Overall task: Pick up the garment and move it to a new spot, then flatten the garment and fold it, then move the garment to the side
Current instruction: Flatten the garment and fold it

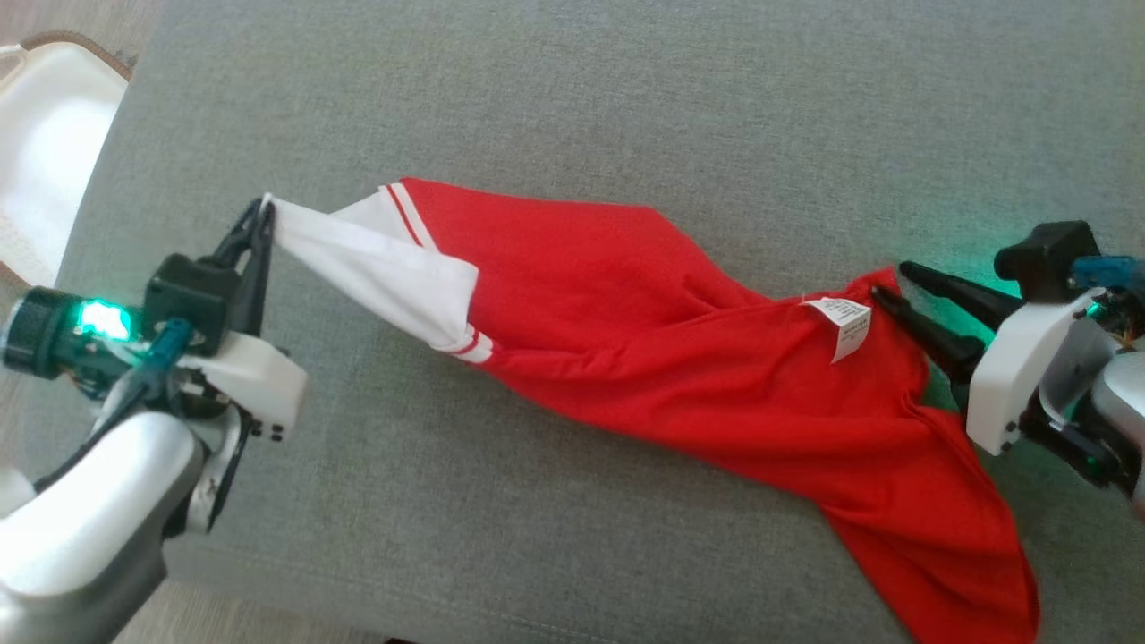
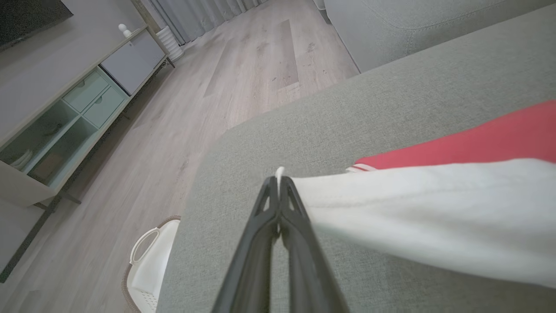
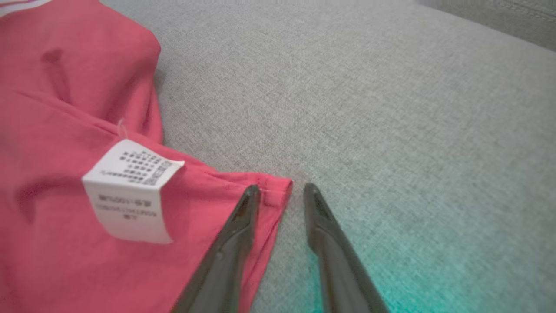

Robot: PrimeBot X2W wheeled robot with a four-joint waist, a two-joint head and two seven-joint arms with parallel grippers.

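Observation:
The garment (image 1: pixel 644 331) is a red shirt with white, red-striped sleeves, stretched across the grey cushion (image 1: pixel 626 107). My left gripper (image 1: pixel 261 215) is shut on the tip of the white sleeve (image 2: pixel 417 213), pulling it taut to the left. At the right, my right gripper (image 1: pixel 890 282) stands open at the shirt's red corner (image 3: pixel 271 191). One finger lies on the red cloth, the other on the bare cushion, with the corner's edge between them. A white care label (image 3: pixel 128 191) lies just left of those fingers.
A white basket (image 1: pixel 45 134) sits on the floor past the cushion's left edge. The left wrist view shows wooden floor (image 2: pixel 260 56), a low cabinet (image 2: pixel 65 108) and another sofa part (image 2: pixel 412 26). The shirt's lower hem reaches the cushion's front right edge.

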